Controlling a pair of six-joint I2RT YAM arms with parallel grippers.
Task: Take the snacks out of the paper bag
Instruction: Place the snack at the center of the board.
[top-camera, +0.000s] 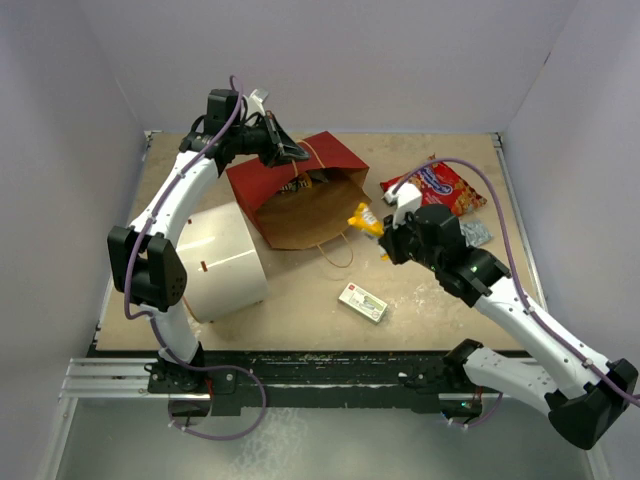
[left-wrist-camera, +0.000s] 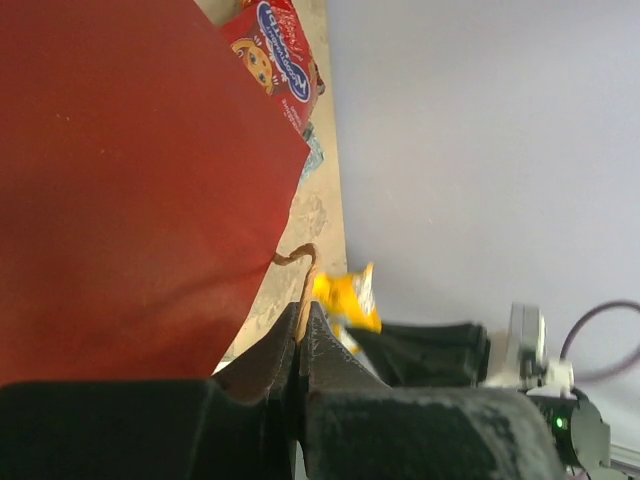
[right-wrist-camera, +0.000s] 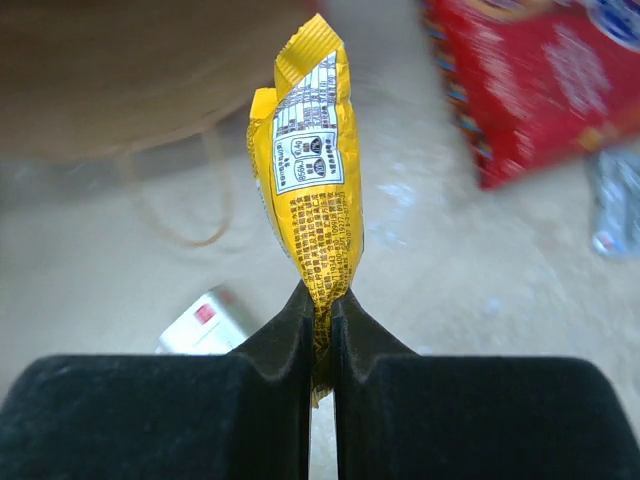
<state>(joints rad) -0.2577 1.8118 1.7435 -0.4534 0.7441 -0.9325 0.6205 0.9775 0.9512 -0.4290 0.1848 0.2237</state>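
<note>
The red paper bag (top-camera: 295, 195) lies on its side, its brown mouth facing the near right, with some dark packets just inside. My left gripper (top-camera: 297, 154) is shut on the bag's thin twisted handle (left-wrist-camera: 303, 268) and holds the upper edge up. My right gripper (top-camera: 383, 236) is shut on a yellow snack packet (right-wrist-camera: 312, 190), held above the table just right of the bag's mouth. A large red cookie bag (top-camera: 437, 187) with a blue logo lies at the back right. A small shiny packet (top-camera: 477, 235) rests beside it.
A big white cylinder (top-camera: 224, 260) lies at the left, next to the paper bag. A small flat white-and-green box (top-camera: 362, 301) sits on the table near the front middle. The bag's other handle (top-camera: 338, 248) loops out across the tabletop.
</note>
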